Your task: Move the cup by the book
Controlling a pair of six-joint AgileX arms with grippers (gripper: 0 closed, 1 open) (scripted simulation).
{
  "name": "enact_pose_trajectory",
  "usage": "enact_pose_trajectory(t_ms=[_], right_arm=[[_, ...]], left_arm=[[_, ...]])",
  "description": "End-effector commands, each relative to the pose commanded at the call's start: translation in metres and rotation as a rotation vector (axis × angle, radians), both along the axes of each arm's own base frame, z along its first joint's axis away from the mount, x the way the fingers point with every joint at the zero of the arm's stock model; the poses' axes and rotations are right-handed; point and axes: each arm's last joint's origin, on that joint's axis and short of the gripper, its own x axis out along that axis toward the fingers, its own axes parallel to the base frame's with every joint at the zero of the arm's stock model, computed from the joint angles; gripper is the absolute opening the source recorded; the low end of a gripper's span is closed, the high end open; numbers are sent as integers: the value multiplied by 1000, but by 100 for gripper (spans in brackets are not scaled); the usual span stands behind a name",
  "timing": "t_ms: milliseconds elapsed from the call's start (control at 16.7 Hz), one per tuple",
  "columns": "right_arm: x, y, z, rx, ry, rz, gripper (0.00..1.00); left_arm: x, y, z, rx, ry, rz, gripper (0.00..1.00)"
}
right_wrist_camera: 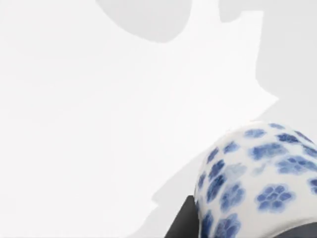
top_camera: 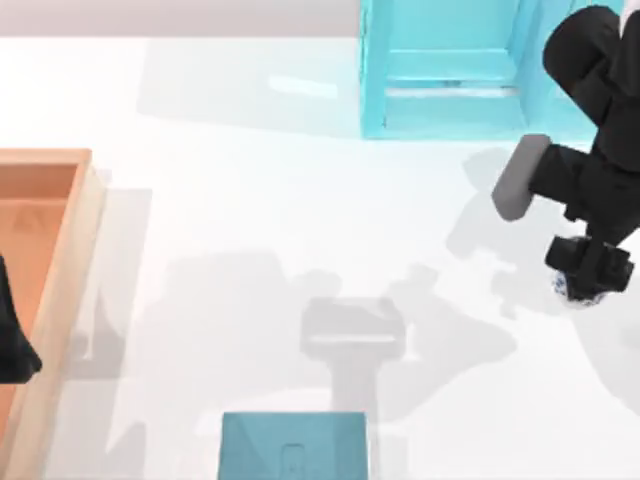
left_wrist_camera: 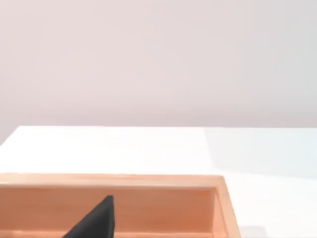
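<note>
Blue-flowered and white, the cup point(right_wrist_camera: 257, 183) looms closest to the right wrist camera, with a dark finger point(right_wrist_camera: 181, 223) of the right gripper point(top_camera: 588, 272) pressed at its side. From above, that gripper stands over the cup point(top_camera: 572, 290) at the table's point(top_camera: 250, 250) right side, only a sliver of patterned wall peeping out beneath it; the jaws appear closed snugly on the cup. Whether it is lifted clear of the table cannot be told. The book point(top_camera: 293, 446) lies at the near edge, around the middle, well apart from the cup. To carry out the step well, the grip should stay firm and the cup upright while it travels leftward and toward the near edge, to be set down just beside the book rather than on its cover. A light-cyan cabinet point(top_camera: 450, 70) stands at the far side, out of the path. The left arm point(top_camera: 15, 340) is parked over the orange tray point(top_camera: 60, 260); whether its gripper is open cannot be told.
</note>
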Motion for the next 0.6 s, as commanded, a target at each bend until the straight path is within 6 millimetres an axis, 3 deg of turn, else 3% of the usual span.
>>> enact_pose_trajectory(t_ms=[300, 600], right_arm=[[-49, 76, 10, -42, 2, -410, 0], [-98, 114, 26, -46, -30, -787, 0]], left_arm=[[0, 0, 0, 0, 0, 0, 100], [0, 0, 0, 0, 0, 0, 100]])
